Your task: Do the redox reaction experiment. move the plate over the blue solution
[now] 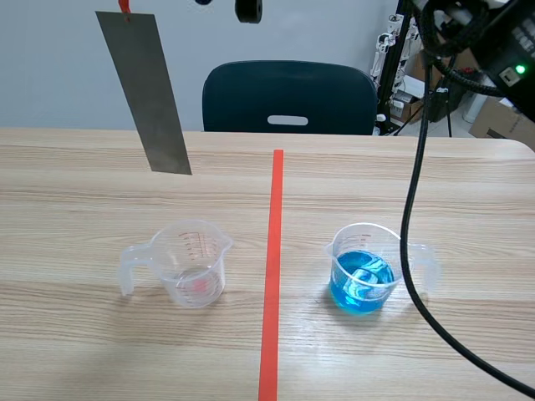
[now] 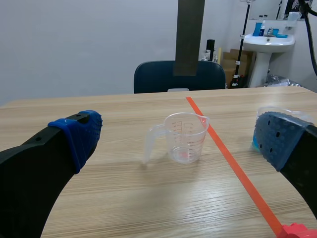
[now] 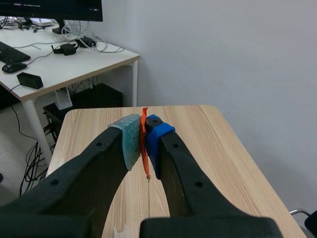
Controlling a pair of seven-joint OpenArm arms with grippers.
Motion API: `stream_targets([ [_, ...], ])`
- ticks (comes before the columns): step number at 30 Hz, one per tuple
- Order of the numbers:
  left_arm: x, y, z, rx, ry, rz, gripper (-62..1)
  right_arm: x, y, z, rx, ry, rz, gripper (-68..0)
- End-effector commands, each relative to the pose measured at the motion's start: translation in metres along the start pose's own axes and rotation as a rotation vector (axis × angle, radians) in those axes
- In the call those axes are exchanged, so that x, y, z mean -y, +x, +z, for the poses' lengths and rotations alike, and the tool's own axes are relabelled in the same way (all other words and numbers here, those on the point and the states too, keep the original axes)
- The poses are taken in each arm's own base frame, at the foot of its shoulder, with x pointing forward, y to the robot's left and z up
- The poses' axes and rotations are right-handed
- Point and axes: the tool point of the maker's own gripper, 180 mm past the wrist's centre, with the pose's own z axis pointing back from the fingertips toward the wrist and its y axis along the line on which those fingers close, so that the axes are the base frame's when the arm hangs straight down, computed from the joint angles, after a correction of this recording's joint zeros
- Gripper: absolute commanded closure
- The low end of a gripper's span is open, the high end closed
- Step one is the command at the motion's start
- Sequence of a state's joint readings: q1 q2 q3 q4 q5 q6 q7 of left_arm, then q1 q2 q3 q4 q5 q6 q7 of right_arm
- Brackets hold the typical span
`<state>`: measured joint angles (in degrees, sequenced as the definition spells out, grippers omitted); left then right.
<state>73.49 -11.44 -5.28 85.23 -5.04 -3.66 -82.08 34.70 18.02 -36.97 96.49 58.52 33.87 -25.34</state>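
Observation:
A grey metal plate (image 1: 142, 92) hangs upright over the table's left half, above and behind an empty clear beaker (image 1: 192, 263). An orange-red tab (image 1: 125, 7) holds it from above. In the right wrist view my right gripper (image 3: 142, 141) is shut on that orange-red tab (image 3: 144, 148), high above the table. The beaker of blue solution (image 1: 364, 271) stands right of the tape line. My left gripper (image 2: 181, 136) is open low over the table, with the empty beaker (image 2: 185, 136) ahead of it and the plate (image 2: 190, 37) beyond. Its right finger hides most of the blue beaker (image 2: 256, 136).
A black cable (image 1: 410, 234) hangs from the raised right arm and passes in front of the blue beaker's handle in the scene view. A dark chair (image 1: 288, 96) stands behind the table's far edge. An orange-red tape line (image 1: 272, 276) splits the table down the middle.

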Motion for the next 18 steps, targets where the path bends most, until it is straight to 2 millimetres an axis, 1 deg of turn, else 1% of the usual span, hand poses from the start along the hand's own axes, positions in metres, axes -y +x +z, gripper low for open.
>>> stream_targets([
  [1,0.001,0.005,0.000,0.017,0.005,0.007,-62.3,0.002,0.008,0.004,0.024,0.000,0.014,-0.4],
  [5,0.001,0.005,0.000,0.017,0.005,0.007,-62.3,0.000,0.003,0.008,0.009,0.000,0.014,-0.4],
  [11,0.000,0.005,-0.003,0.027,0.004,0.005,-62.3,-0.006,0.010,0.016,0.029,-0.004,0.032,-0.4],
  [18,-0.001,0.003,-0.009,0.053,0.001,-0.002,-62.3,-0.006,0.005,0.022,0.016,-0.014,0.030,-0.4],
])
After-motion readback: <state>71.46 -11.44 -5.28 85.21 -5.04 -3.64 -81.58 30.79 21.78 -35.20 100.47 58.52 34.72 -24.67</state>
